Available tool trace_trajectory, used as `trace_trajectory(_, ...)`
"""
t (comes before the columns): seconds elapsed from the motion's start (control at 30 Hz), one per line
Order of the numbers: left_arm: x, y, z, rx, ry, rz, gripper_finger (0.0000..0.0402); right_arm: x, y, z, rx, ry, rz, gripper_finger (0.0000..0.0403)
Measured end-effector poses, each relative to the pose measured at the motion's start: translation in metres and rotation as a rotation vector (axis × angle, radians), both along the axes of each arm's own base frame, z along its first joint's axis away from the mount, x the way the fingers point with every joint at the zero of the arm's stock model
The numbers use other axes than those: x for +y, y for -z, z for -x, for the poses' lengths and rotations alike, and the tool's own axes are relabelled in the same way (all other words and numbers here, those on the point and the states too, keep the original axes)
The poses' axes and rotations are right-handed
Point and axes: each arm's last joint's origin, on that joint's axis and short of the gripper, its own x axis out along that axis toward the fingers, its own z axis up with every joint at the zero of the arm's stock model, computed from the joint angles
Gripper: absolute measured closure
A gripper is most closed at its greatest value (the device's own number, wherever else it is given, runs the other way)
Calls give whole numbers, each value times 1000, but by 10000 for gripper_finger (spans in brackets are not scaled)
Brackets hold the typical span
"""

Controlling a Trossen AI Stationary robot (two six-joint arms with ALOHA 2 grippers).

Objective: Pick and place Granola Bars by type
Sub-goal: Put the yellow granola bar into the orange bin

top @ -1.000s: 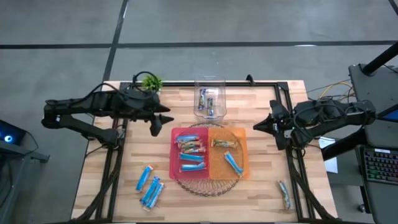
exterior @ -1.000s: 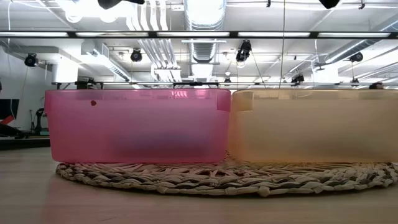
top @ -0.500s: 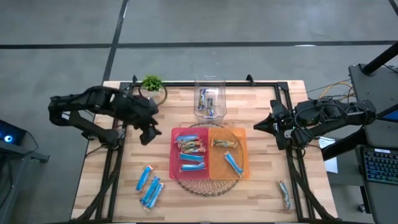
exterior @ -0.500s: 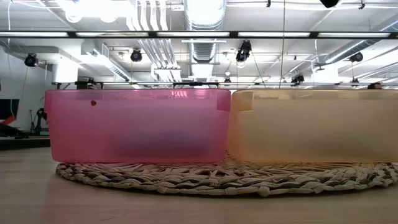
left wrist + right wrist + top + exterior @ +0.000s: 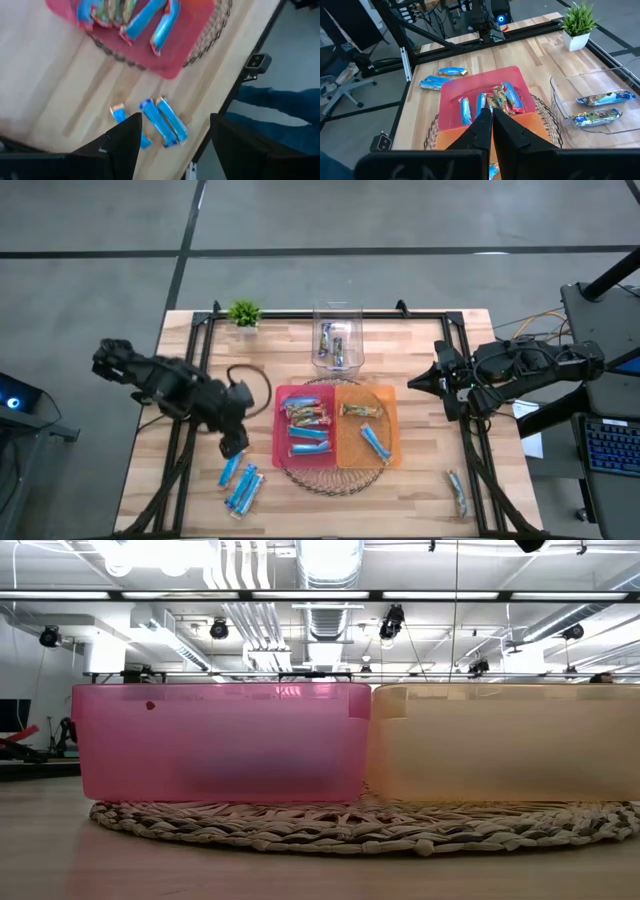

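The open, empty left gripper (image 5: 232, 448) hovers just at twelve o'clock of three loose light-blue wrapped granola bars (image 5: 240, 482), long axes running one-to-seven; the shut right gripper (image 5: 412, 385) waits far off.

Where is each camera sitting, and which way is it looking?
High view: above the table, looking straight down; shows both arms, left gripper and right gripper.
Low view: at table-top height, looking level at the red bin and orange bin; no arm shows.
Left wrist view: on the left arm, looking down past its open fingers at blue bars.
Right wrist view: on the right arm, looking across the table past its shut fingers.
All share the red bin.
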Motion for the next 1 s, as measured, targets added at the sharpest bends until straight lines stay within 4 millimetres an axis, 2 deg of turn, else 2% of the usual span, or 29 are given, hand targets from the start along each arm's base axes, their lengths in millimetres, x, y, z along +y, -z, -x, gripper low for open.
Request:
trace_trajectory(0.3,-43,32,-7,143,-135,-1,186,0,0,0,1,-3,5,394)
trace_trajectory(0.43,-58,52,-3,178,-210,-58,186,0,0,0,3,-10,5,394)
trace_trajectory(0.73,-78,104,13,238,-327,-86,186,0,1,0,7,-14,11,394)
trace_trajectory(1.0,-83,155,16,294,-413,-45,186,0,1,0,6,-16,11,394)
